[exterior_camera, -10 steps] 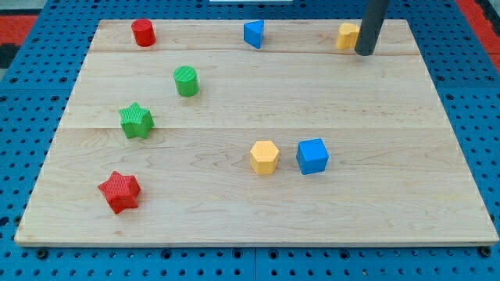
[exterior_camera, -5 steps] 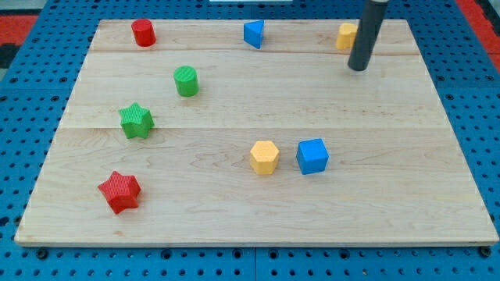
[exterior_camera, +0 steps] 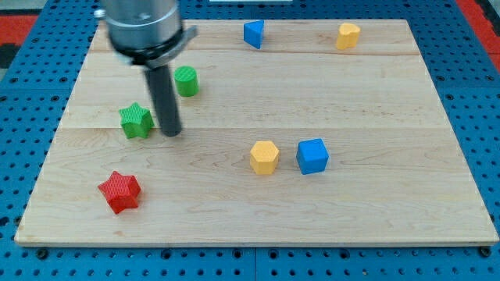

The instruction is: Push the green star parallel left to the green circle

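Green star (exterior_camera: 136, 122), near the table's left edge: light, rigid, slides freely.
My tip (exterior_camera: 172, 133) stands just right of it; no pincer fitted; push its lower face toward green circle (exterior_camera: 186, 80).

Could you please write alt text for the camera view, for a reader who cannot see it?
My tip rests on a wooden board just right of the green star, below the green circle. A red star, yellow hexagon and blue cube lie nearer the view's bottom.
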You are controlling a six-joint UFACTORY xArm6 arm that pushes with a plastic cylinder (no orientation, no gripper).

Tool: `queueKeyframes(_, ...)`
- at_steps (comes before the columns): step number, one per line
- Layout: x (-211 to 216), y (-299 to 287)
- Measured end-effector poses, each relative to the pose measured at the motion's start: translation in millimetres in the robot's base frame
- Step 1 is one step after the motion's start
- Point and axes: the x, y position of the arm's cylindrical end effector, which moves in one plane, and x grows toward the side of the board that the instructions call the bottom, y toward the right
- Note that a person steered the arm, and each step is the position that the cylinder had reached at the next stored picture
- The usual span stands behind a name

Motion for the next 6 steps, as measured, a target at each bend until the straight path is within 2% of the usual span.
queueKeyframes(1, 24, -44)
queueKeyframes(3, -13, -52)
queueKeyframes(4, -13, -15)
queueKeyframes(5, -32, -9)
queueKeyframes(6, -59, -38)
